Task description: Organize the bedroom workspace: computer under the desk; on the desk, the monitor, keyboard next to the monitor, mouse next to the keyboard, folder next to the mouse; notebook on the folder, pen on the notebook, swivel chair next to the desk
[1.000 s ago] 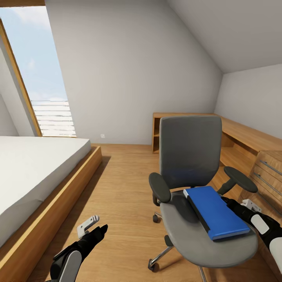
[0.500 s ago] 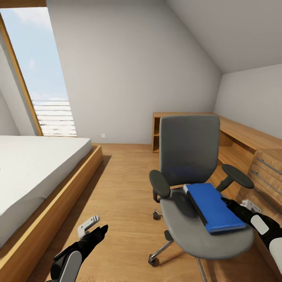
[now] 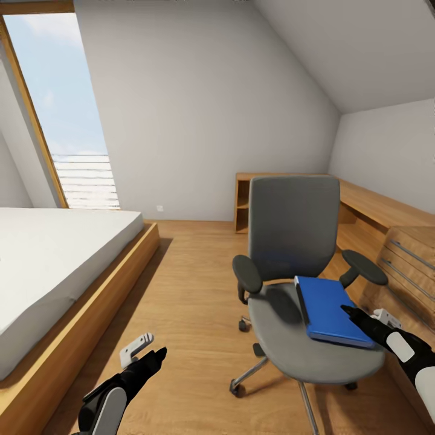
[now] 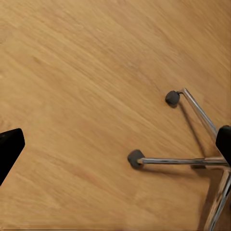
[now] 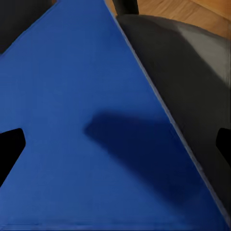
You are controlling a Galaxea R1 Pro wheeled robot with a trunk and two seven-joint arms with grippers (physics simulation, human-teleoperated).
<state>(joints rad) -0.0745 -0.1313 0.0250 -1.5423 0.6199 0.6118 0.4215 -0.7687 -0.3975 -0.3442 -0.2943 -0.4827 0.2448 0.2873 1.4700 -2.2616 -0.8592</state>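
The grey swivel chair (image 3: 294, 232) stands on the wood floor at centre right, its back towards the far wall. The blue folder (image 3: 327, 307) lies flat on the right half of its seat (image 3: 284, 344). My right gripper (image 3: 370, 316) is open at the folder's near right corner, just above it. In the right wrist view the folder (image 5: 96, 120) spreads between the wide-apart fingertips, with grey seat (image 5: 192, 62) beside it. My left gripper (image 3: 147, 351) hangs open above the floor, left of the chair's chrome base (image 4: 192, 161). The computer, monitor, keyboard, mouse, notebook and pen are out of view.
A low bed (image 3: 48, 260) with an oak frame fills the left side. An oak desk with shelves and drawers (image 3: 386, 214) runs along the right wall, close behind the chair. A tall skylight (image 3: 60, 121) is at the back left. Open floor (image 3: 187, 284) lies between bed and chair.
The chair has swung on its base and the folder has turned with the seat, now lying more lengthwise. Both grippers stay about where they were.
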